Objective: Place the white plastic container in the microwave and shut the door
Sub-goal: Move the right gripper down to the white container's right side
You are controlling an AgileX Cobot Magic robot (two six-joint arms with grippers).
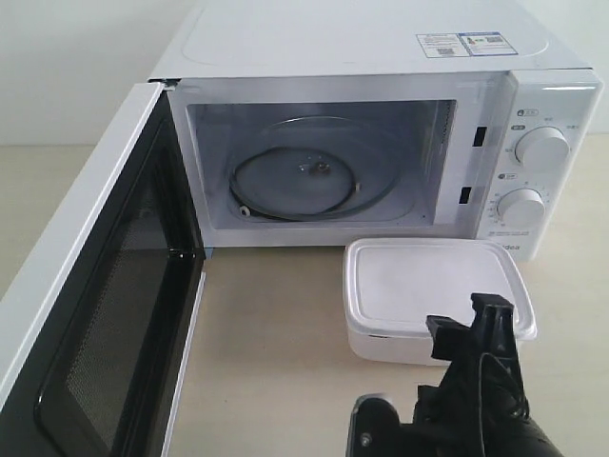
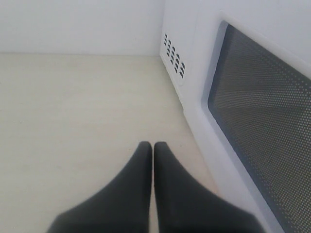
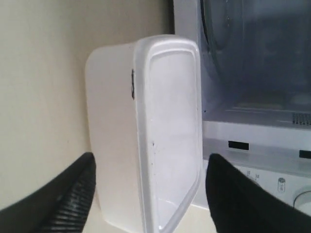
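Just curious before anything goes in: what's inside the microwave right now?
Inside the microwave only a glass turntable on its ring shows. The container sits outside in front, lid on, so its contents are hidden.

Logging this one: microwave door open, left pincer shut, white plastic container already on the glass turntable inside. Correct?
One error: the shallow white lidded plastic container is not inside; the exterior view shows it on the tabletop before the white boxy microwave, near its dials. The white door is open and the left pincer shut, as stated.
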